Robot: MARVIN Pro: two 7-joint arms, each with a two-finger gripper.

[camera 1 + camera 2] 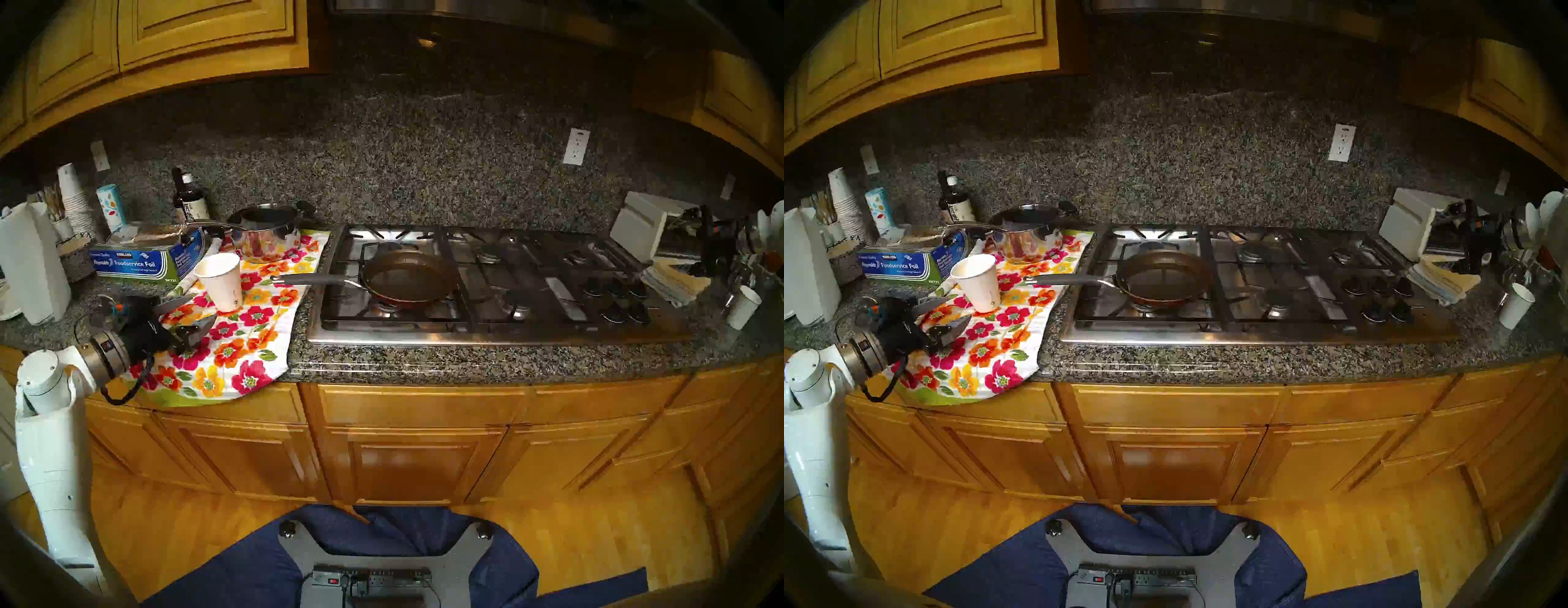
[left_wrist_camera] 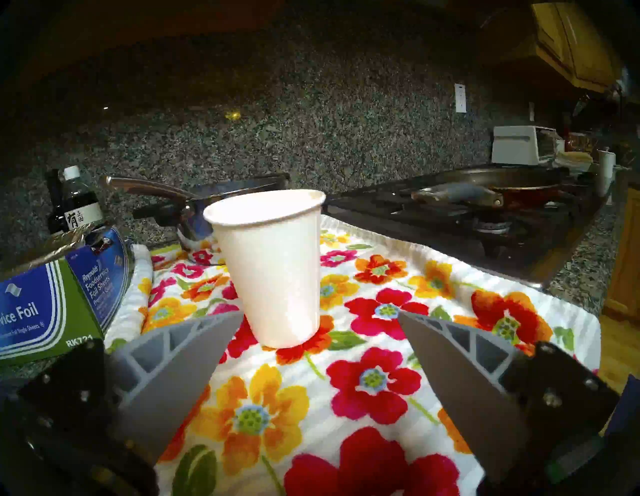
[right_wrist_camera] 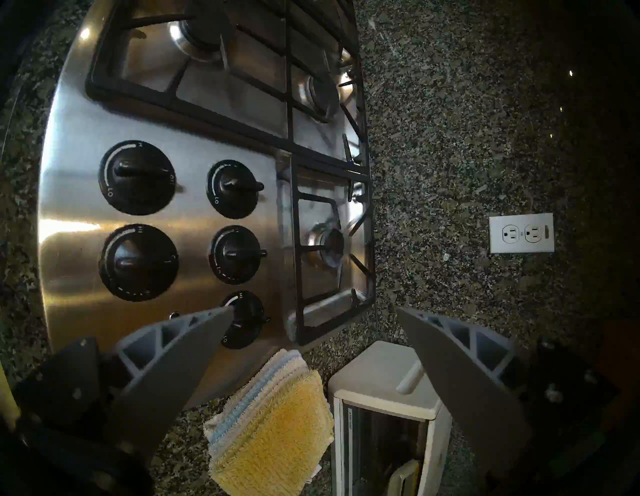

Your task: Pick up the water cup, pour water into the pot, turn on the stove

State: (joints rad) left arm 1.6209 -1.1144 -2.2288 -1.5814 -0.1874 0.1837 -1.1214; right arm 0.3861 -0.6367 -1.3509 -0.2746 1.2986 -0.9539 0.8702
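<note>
The water cup (image 1: 220, 282), tall, white and tapered, stands upright on a floral towel left of the stove; it also shows in the right head view (image 1: 977, 282). My left gripper (image 1: 203, 310) is open just in front of it, low over the towel, not touching. In the left wrist view the cup (image 2: 273, 270) stands just beyond my left gripper (image 2: 320, 314), left of its centre line. The pot (image 1: 409, 276), a red pan with a grey handle, sits on the stove's (image 1: 530, 335) front left burner. My right gripper (image 3: 315, 309) is open, facing the knobs (image 3: 138, 176).
A steel saucepan (image 1: 265, 233) and a foil box (image 1: 135, 259) stand behind the cup. The towel (image 1: 237, 348) hangs over the counter edge. Right of the stove are a toaster oven (image 1: 640, 229), folded cloths (image 3: 273, 426) and a small white cup (image 1: 742, 308).
</note>
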